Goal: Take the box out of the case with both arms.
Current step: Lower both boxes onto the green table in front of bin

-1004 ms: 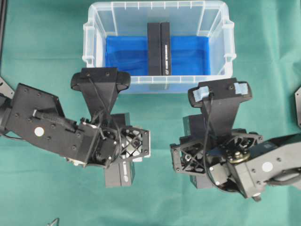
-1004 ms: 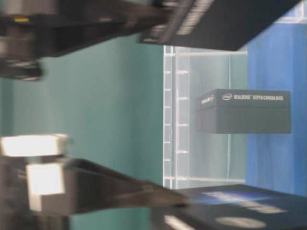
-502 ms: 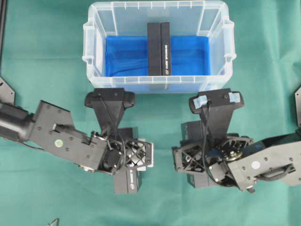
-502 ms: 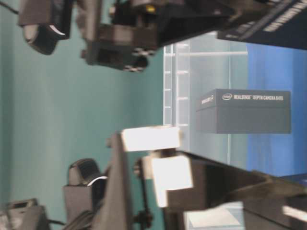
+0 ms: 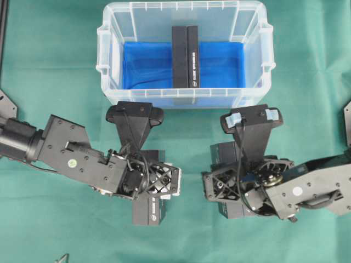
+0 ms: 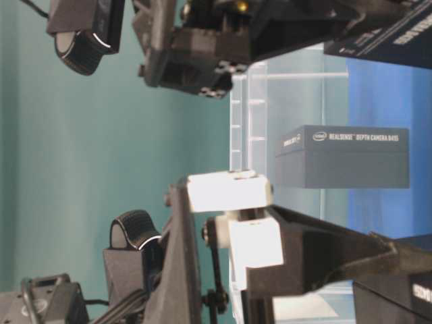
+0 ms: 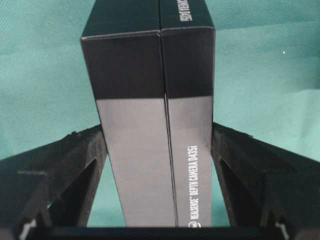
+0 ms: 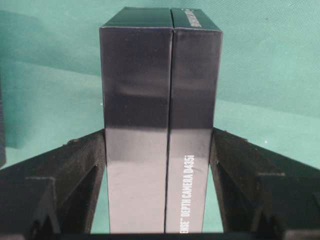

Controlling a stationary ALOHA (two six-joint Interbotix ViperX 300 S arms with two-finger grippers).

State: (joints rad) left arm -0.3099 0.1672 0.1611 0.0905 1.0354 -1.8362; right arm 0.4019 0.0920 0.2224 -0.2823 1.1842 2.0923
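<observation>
One black box (image 5: 185, 56) stood on edge in the middle of the case (image 5: 112, 97), on its blue lining (image 5: 148, 64), clear of both side walls and running from the far wall toward the near one; the case itself sat at the far edge of the green cloth (image 5: 49, 49), about midway along it. On the near side of the case, over open cloth, we had each arm already loaded. The left gripper (image 7: 159, 150) was clamped on a black box of its own (image 7: 150, 125), its fingers (image 7: 75, 165) pressed flat against the two long faces, and the right gripper (image 8: 160, 160) was clamped in the same manner on another box (image 8: 160, 100). Both carried boxes rested on the cloth outside the case, the left one (image 5: 149, 207) nearer the near edge of the cloth than the right one (image 5: 225, 159). We judged the step in hand to be carrying these two away and setting them down before the last box could be reached. To do it well, we thought each arm should keep its box squarely upright, make sure its bottom met the cloth before letting go, and keep the two loads well apart, so neither knocked the other or the case's near wall.
</observation>
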